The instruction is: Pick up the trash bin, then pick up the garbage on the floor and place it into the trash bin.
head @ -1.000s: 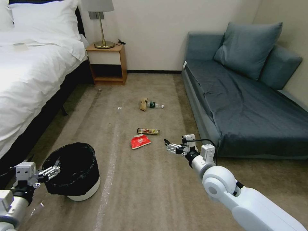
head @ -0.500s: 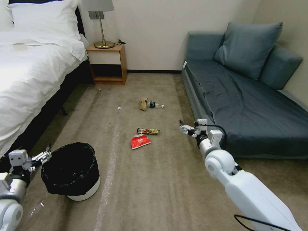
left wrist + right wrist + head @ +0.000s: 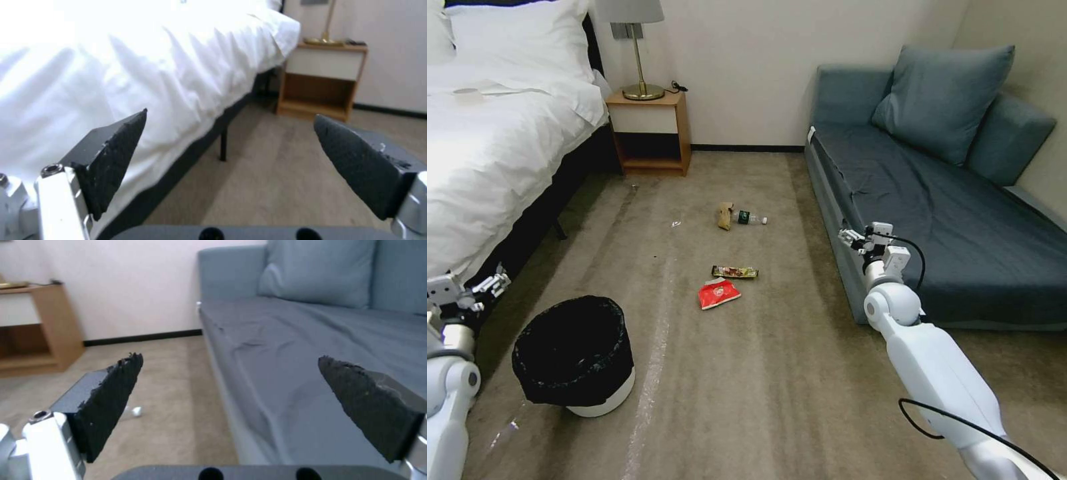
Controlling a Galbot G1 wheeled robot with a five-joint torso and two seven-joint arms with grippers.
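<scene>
The trash bin (image 3: pixel 575 360), white with a black liner, stands on the carpet at the near left. Garbage lies mid-floor: a red snack bag (image 3: pixel 719 293), a yellow-brown wrapper (image 3: pixel 734 272) just beyond it, and farther off a tan paper wrapper (image 3: pixel 724 215) beside a clear green-labelled bottle (image 3: pixel 750 218), whose cap end (image 3: pixel 134 411) peeks past a finger in the right wrist view. My left gripper (image 3: pixel 496 282) is open, raised left of the bin by the bed edge. My right gripper (image 3: pixel 849 237) is open, up by the sofa's front edge, away from the litter.
A white bed (image 3: pixel 487 147) fills the left side, with a wooden nightstand (image 3: pixel 650 132) and lamp behind it. A blue-grey sofa (image 3: pixel 954 220) with cushions runs along the right. The carpet (image 3: pixel 747 400) between them is open around the litter.
Both arms swung outward and up: the left gripper left the bin's rim and rose toward the bed, the right gripper moved from near the red bag to the sofa edge.
</scene>
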